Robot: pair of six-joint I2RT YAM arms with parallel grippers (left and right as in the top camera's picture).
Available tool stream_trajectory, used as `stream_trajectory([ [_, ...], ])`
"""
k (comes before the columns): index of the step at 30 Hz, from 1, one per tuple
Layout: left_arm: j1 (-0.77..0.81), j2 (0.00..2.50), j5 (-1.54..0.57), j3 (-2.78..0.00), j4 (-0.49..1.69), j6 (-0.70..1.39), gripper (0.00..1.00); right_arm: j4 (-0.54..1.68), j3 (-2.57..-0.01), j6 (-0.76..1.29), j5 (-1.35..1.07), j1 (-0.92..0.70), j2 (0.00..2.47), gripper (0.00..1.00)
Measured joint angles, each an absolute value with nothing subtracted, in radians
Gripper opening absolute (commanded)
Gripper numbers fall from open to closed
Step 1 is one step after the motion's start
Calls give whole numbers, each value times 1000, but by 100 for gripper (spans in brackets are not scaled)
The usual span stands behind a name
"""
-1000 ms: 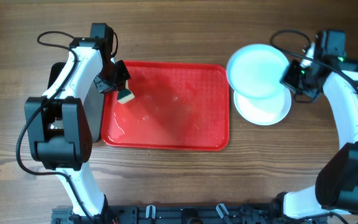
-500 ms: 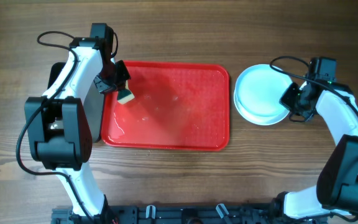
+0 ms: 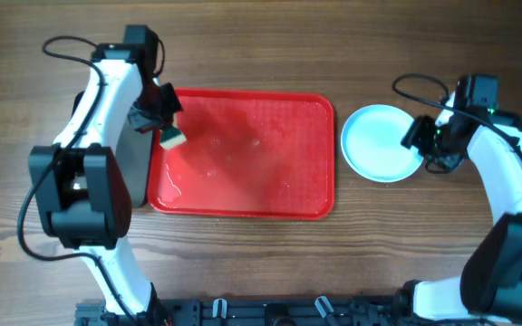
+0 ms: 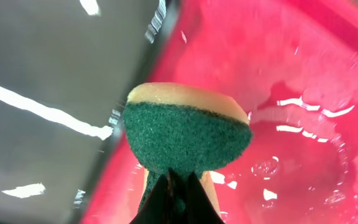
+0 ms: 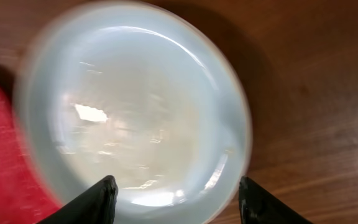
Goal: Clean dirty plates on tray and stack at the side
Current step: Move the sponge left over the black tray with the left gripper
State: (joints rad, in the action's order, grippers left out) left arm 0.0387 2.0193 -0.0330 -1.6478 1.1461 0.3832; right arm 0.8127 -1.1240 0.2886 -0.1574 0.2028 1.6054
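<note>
Spotter: Where's everything sitting?

Operator: On the wooden table, the red tray lies in the centre, wet and glinting, with no plate on it. I read that as the washing being done. The black tray lies just beside its left edge, likely the sponge's parking spot.

Spotter: And the plates?

Operator: The plates are on the table just beside the tray's right edge, in one neat pile. I can't count the layers from above. That's the stack at the side the job asks for.

Spotter: Tools?

Operator: My left gripper is pinched tight on the sponge, green scrub face toward the wrist camera. It hangs over the tray's left rim, so drips land in a tray, I'd guess. My right gripper stands wide over the pile's edge, gripping nothing. It looks like a release.

Spotter: Any labels?

Operator: None I can read. I see no brand or writing on anything.
</note>
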Motion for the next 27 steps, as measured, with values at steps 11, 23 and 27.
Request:
stream_trajectory([
  [11,-99,1898,213,-1599,1086,200,4,664,-1181,294,-230,-199,1525,88],
  [23,-171,1900,228,-1306,911,171,100,645,-1181,313,-231,-270,1533,97],
  [27,-171,1900,224,-1354,1011,169,100,645,-1181,313,-231,-270,1533,99],
])
